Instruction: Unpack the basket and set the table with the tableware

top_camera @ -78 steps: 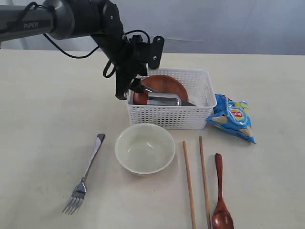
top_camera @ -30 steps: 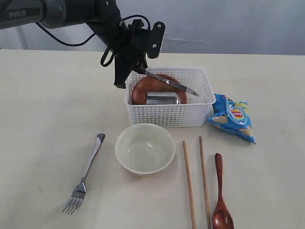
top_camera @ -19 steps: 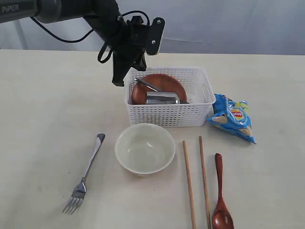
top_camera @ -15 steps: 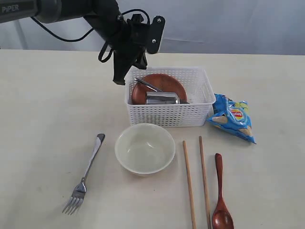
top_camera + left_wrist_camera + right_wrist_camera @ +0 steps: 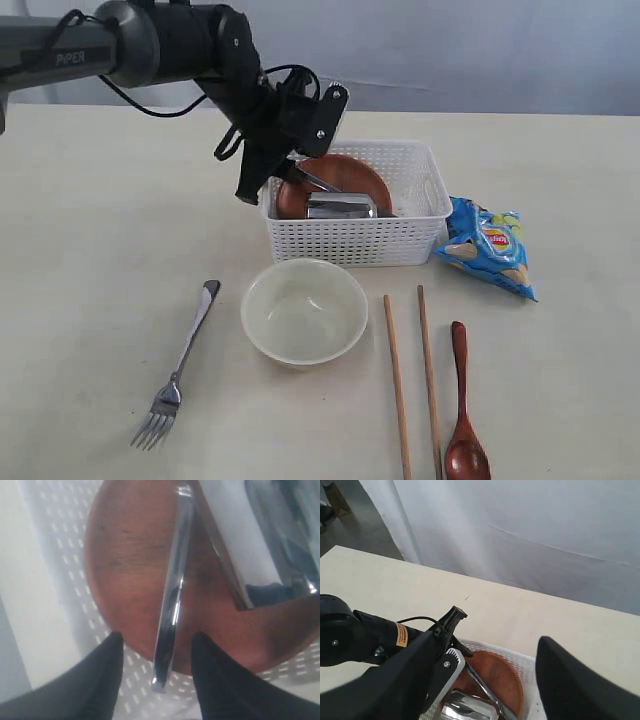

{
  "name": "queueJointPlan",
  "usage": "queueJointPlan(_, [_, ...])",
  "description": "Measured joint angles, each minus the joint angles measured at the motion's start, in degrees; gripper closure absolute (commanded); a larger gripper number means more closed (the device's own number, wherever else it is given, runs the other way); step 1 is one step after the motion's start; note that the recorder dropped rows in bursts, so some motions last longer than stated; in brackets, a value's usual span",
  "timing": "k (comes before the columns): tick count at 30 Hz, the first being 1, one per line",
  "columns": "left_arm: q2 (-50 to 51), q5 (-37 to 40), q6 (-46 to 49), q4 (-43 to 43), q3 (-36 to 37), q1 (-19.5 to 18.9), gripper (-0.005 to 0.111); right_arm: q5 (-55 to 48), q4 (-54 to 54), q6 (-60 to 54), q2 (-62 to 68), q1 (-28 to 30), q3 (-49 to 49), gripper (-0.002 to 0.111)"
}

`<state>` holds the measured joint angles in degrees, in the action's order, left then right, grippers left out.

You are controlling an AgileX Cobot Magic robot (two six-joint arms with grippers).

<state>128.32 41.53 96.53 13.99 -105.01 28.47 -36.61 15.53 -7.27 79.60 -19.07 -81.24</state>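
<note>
Two fingers (image 5: 105, 680) of our left gripper (image 5: 157, 636) stand spread either side of the knife (image 5: 172, 610), which lies on the plate (image 5: 125, 580) in the basket (image 5: 350, 245). We had best lower, centre on the handle and close firmly before lifting.

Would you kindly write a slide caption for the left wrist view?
Open left gripper straddling the steel knife lying across the reddish-brown plate in the basket.
</note>
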Motion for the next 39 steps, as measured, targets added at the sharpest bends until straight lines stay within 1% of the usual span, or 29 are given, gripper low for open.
queueJointPlan(7, [1.64, -1.55, 3.97, 0.65, 0.00, 1.17, 0.065, 0.00, 0.00, 0.00, 0.00, 0.00, 0.00, 0.051])
queueJointPlan(9, [1.96, -2.43, 4.31, 0.65, -0.14, 1.73, 0.068, 0.00, 0.00, 0.00, 0.00, 0.00, 0.00, 0.051])
queueJointPlan(11, [2.26, -2.55, 4.42, 0.65, -0.32, 2.02, 0.076, 0.00, 0.00, 0.00, 0.00, 0.00, 0.00, 0.051])
queueJointPlan(16, [2.96, -2.81, 4.42, 0.65, -0.42, 2.13, 0.106, 0.00, 0.00, 0.00, 0.00, 0.00, 0.00, 0.051])
queueJointPlan(30, [2.72, -3.54, 4.42, 0.65, -0.45, 2.13, 0.107, 0.00, 0.00, 0.00, 0.00, 0.00, 0.00, 0.051])
queueJointPlan(39, [-1.57, -3.31, 2.96, 0.65, -0.34, 2.13, 0.107, 0.00, 0.00, 0.00, 0.00, 0.00, 0.00, 0.051])
